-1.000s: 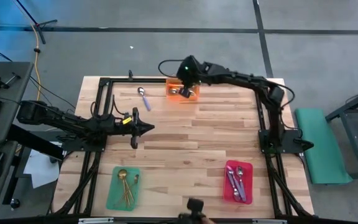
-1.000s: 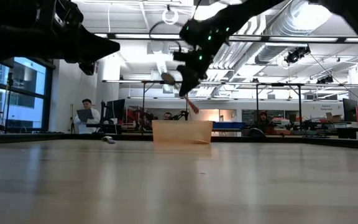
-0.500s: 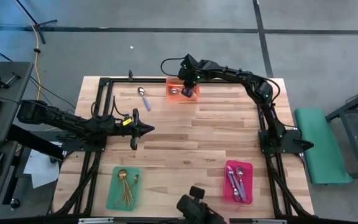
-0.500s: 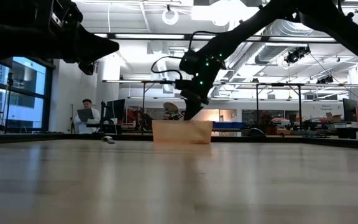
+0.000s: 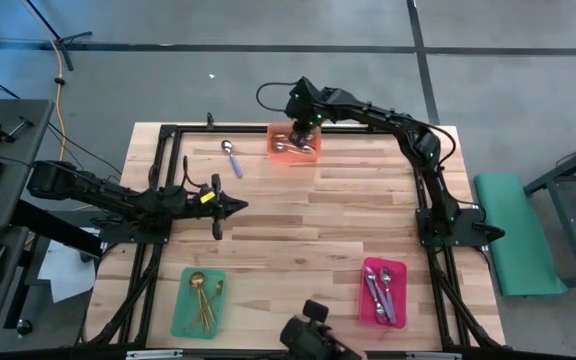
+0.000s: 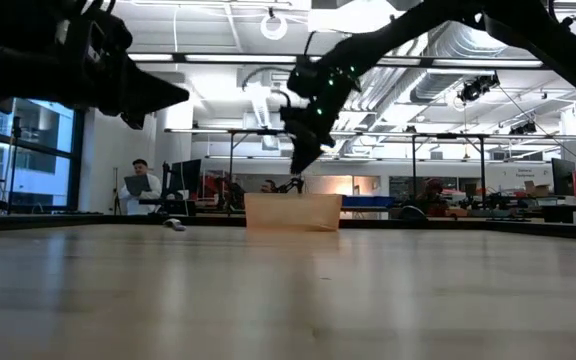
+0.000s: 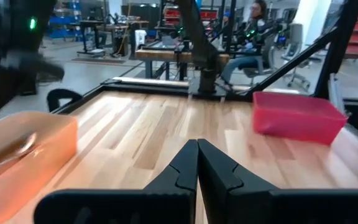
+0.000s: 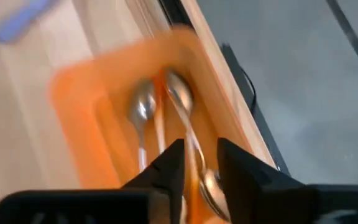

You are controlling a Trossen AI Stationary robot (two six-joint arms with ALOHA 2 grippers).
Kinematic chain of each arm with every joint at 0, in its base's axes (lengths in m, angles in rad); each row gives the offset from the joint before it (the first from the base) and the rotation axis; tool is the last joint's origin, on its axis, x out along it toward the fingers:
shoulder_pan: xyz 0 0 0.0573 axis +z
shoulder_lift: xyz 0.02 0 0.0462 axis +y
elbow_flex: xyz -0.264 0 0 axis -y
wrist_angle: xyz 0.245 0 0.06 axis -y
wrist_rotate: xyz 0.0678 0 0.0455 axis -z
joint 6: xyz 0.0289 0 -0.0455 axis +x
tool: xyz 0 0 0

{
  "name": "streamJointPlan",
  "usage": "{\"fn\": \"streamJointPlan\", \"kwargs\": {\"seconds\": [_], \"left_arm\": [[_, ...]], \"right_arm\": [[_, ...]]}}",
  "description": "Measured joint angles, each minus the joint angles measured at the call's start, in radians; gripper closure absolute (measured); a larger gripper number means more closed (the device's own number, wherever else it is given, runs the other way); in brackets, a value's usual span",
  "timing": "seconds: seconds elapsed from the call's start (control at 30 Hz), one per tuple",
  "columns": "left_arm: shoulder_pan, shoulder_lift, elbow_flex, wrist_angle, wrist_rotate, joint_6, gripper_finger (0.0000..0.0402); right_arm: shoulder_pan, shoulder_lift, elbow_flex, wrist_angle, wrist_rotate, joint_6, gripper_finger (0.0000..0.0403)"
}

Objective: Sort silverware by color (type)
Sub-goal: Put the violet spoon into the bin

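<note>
The orange tray (image 5: 294, 146) stands at the table's far edge and holds four orange-handled spoons (image 8: 143, 111). My right gripper (image 5: 304, 118) hangs above it, open and empty; the spoons show through its gap (image 8: 201, 152). One purple-handled spoon (image 5: 232, 158) lies flat on the table left of the orange tray. The green tray (image 5: 199, 300) at the near left holds gold spoons. The pink tray (image 5: 384, 292) at the near right holds purple-handled spoons. My left gripper (image 5: 240, 208) is shut and empty, clear of the table at mid left (image 7: 197, 146).
A black frame (image 5: 168, 130) runs around the table's edges. Bare wood lies between the three trays. People sit at desks in the room beyond the far edge (image 6: 140, 185).
My right gripper carried an orange-handled spoon above the orange tray, went down into the tray, let the spoon go and has risen again, empty. The spoon now lies in the orange tray with the others.
</note>
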Motion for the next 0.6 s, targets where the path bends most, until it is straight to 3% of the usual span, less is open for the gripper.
{"fn": "streamJointPlan", "kwargs": {"seconds": [0.1,0.27,0.6], "left_arm": [[0.0,-0.011,-0.032,0.011,-0.024,0.005,0.0401],[0.0,-0.087,-0.085,-0.002,-0.031,-0.004,0.0401],[-0.035,-0.181,-0.083,-0.01,0.024,0.078,0.0401]], "right_arm": [[0.028,0.0,0.054,0.004,-0.004,0.037,0.0301],[0.093,0.0,0.07,0.18,-0.044,0.123,0.0291],[0.236,0.047,0.072,0.539,0.003,0.326,0.0346]]}}
